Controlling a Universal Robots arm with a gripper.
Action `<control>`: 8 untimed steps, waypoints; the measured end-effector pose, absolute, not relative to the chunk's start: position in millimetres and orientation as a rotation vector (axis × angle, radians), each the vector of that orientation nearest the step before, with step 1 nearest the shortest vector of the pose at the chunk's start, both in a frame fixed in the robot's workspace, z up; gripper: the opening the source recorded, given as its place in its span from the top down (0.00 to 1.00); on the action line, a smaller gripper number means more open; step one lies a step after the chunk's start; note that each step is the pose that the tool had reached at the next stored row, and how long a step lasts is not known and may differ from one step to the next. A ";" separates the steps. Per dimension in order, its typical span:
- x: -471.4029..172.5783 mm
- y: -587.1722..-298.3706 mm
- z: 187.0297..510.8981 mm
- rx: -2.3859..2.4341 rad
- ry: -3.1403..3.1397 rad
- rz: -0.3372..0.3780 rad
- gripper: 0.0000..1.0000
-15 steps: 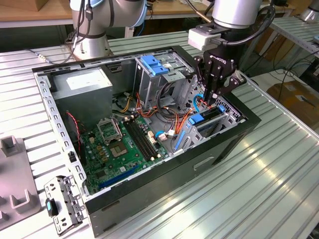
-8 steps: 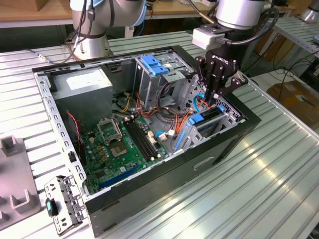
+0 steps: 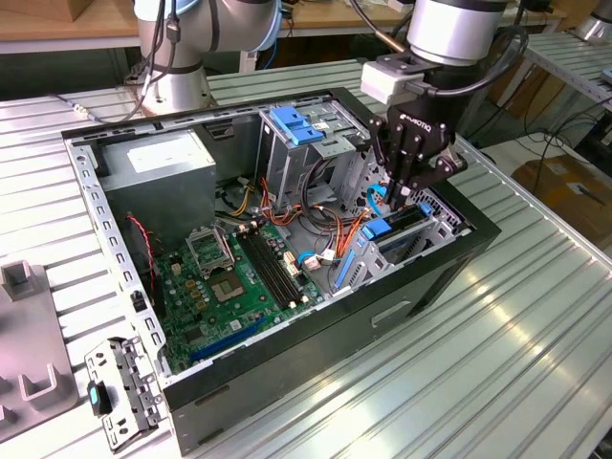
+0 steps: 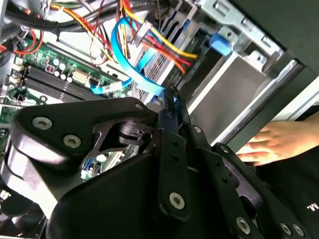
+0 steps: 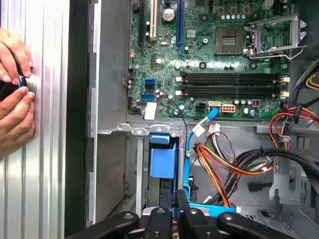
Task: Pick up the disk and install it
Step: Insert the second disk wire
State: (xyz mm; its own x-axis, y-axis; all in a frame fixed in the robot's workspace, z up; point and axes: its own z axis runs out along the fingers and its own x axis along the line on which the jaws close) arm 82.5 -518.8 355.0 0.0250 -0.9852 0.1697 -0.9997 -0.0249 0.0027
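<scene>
While I scan from the exterior view's left: grey power supply (image 3: pixel 158 167) in the far corner of the open computer case (image 3: pixel 421 287); green motherboard (image 3: pixel 239 282) on the case floor; blue latch plate (image 3: pixel 292 124) on the upper drive cage. Next, the disk (image 3: pixel 400 232), blue-railed, sits in the lower bay at the case's near end on the exterior view's right. My gripper (image 3: pixel 399 196) hangs just above it, fingers (image 4: pixel 167 112) drawn together, nothing visibly between them; contact with the disk I cannot tell. A person's hands (image 5: pixel 14 97) rest on the slatted table (image 5: pixel 45 64) beside the case in the first wrist view.
</scene>
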 end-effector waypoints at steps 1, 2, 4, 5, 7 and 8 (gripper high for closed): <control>82.6 -518.8 355.1 2.159 -2.105 0.182 0.84; 82.5 -518.9 355.1 2.159 -2.105 0.182 0.84; 82.5 -518.9 355.1 2.159 -2.105 0.182 0.84; 82.5 -518.9 355.1 2.159 -2.105 0.182 0.84; 82.5 -518.9 355.1 2.159 -2.105 0.182 0.83; 82.5 -518.9 355.1 2.159 -2.105 0.182 0.83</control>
State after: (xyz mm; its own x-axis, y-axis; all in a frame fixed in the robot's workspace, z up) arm 82.5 -518.9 355.1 0.0250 -0.9852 0.1698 -0.9997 -0.0250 0.0025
